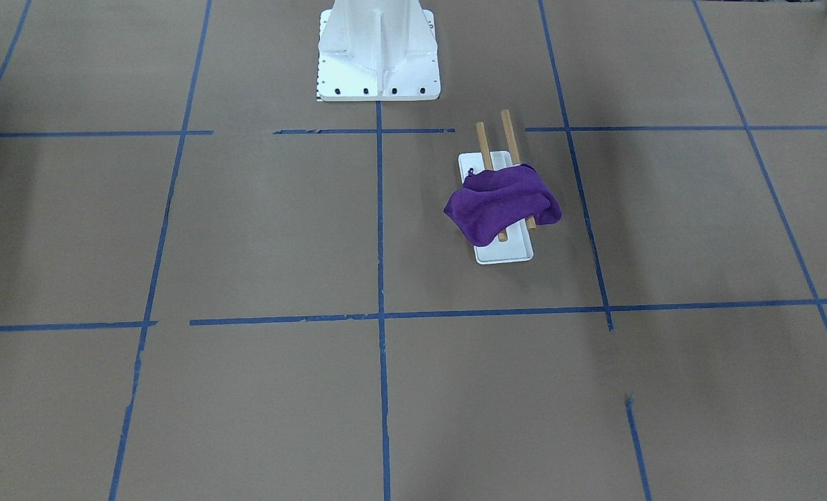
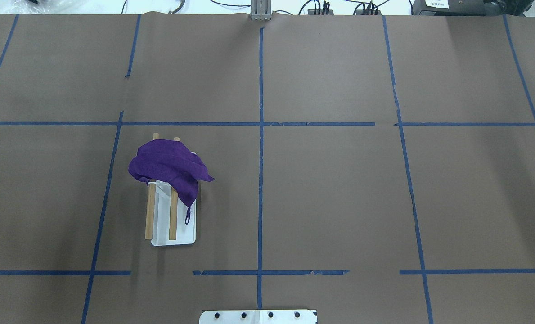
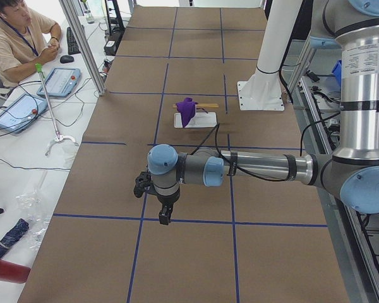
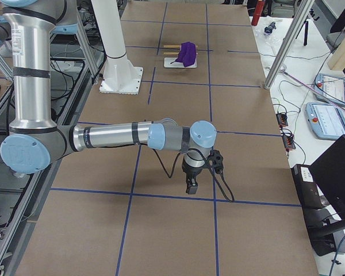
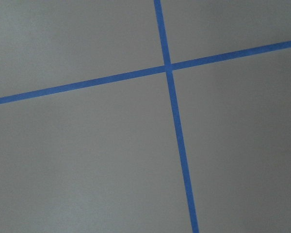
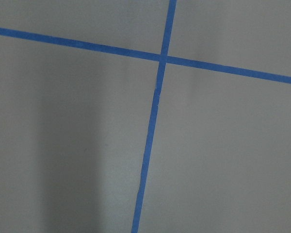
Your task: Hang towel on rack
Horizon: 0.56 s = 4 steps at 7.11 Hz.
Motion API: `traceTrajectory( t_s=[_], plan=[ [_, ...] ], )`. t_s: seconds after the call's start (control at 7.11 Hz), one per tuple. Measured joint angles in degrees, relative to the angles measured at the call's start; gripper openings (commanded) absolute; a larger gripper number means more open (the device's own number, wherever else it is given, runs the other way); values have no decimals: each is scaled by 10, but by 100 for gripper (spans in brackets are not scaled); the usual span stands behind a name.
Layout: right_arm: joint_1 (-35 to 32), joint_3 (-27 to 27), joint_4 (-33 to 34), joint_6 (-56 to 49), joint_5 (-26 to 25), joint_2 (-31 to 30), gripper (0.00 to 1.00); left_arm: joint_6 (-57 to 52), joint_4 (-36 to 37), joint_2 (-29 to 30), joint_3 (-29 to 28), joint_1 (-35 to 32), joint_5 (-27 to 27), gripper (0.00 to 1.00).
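The deep-purple towel (image 1: 502,202) lies draped across both wooden rods of the rack (image 1: 510,136), over its white base tray (image 1: 507,252). In the overhead view the towel (image 2: 168,166) covers the far end of the rods (image 2: 150,216), and a corner with the loop tag hangs toward the tray (image 2: 184,234). No gripper touches it. My left gripper (image 3: 166,214) shows only in the exterior left view and hangs over bare table far from the rack; I cannot tell if it is open. My right gripper (image 4: 191,187) shows only in the exterior right view, likewise far away and unreadable.
The white bolted robot pedestal (image 1: 378,49) stands behind the rack. Brown paper with blue tape lines (image 2: 260,180) covers the table. A seated operator (image 3: 16,35) and tablets (image 3: 60,81) are beside the table's far side.
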State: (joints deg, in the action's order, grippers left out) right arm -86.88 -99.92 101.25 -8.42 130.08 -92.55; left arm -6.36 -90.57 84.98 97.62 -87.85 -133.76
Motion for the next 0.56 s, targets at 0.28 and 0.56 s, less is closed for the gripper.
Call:
traceTrajectory(
  t_s=[0.28, 0.56],
  plan=[
    [-2, 0, 0, 1, 0, 0, 100, 0, 0, -1, 2, -5, -10, 100],
    [-2, -1, 0, 4, -1, 0, 100, -1, -1, -6, 4, -6, -11, 100]
  ],
)
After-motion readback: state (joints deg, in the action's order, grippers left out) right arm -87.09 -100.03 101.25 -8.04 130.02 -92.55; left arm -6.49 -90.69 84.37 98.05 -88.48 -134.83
